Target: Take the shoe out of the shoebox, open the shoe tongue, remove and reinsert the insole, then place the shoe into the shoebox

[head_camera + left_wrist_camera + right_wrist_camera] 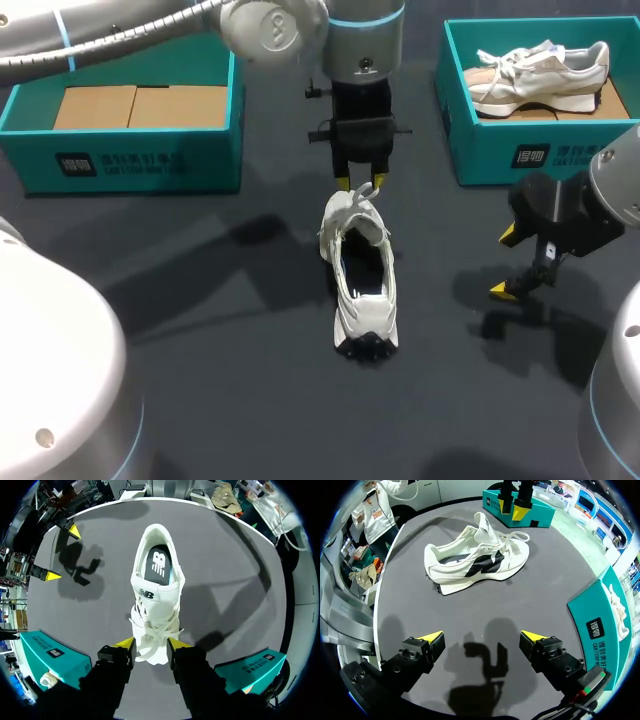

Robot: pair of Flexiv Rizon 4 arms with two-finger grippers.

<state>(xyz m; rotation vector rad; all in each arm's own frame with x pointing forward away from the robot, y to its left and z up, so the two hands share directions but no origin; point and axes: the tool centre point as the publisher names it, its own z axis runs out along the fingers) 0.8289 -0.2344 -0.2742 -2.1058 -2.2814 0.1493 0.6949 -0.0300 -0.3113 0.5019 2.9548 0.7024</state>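
1. The left jaws hung from the left arm (pixel 362 60) at the upper middle of the head frame. They sat directly at the toe end of the white shoe (pixel 362 275), with the toe and a loop of lace lying in line with them. Whether they gripped anything could not be told.
2. The right jaws stood wide apart on the right arm (pixel 575 205), at the right middle of the head frame. Their yellow tips (pixel 431 637) hovered above the dark table (pixel 200 330) over their own shadow.
3. The shoe stood on its sole in the middle of the table. Its toe pointed to the upper edge of the head frame and its heel to the lower. Its black insole (pixel 159 567) showed in the opening.
4. From the right wrist, the shoe lay side-on ahead of the right jaws and well apart from them.
5. A teal shoebox (pixel 130 160) sat at the upper left, lined with cardboard (pixel 140 105).
6. A second shoebox (pixel 530 150) sat at the upper right and held a second shoe (pixel 540 75).
7. The left arm came down between the two boxes, and both stood apart from the shoe on the table.
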